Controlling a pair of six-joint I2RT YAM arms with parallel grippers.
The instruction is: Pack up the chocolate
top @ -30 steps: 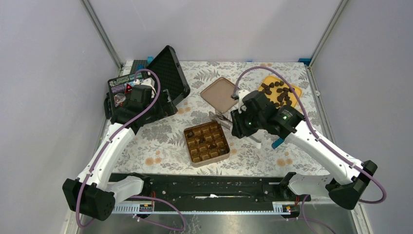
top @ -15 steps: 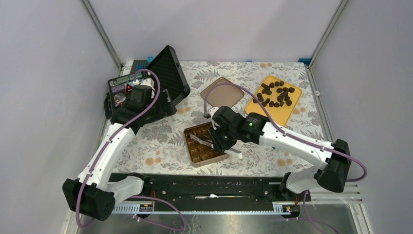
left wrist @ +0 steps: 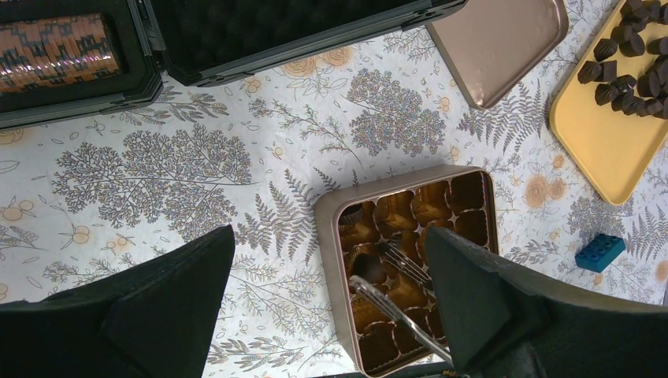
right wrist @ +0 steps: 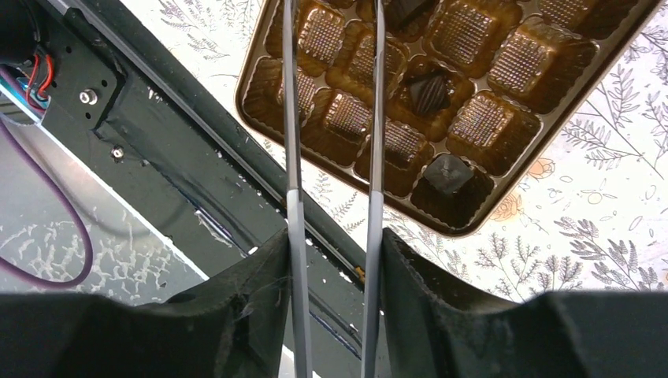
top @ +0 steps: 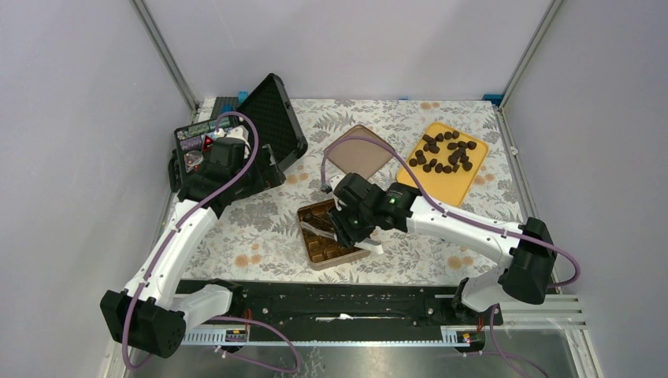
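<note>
Several dark chocolate pieces (top: 445,153) lie on a yellow tray (top: 457,187) at the back right. The golden-brown gridded tin (top: 321,250) sits in the near middle. A few chocolate pieces (right wrist: 429,90) rest in its cups. My right gripper (top: 346,224) (right wrist: 332,240) is shut on metal tongs (right wrist: 376,118), whose two arms reach over the tin, slightly apart. In the left wrist view a blurred dark piece (left wrist: 366,268) shows at the tong tips (left wrist: 394,307). My left gripper (top: 228,157) (left wrist: 329,236) hangs open and holds nothing, high beside the black case.
A flat brown lid (top: 358,153) lies behind the tin. An open black foam-lined case (top: 268,118) stands at the back left. A small blue brick (left wrist: 599,252) sits right of the tin. The black base rail (top: 339,299) runs along the near edge.
My right arm swung left and nearer, from beside the lid to over the tin, carrying the tongs. The tong arms have spread a little. The left arm has not moved.
</note>
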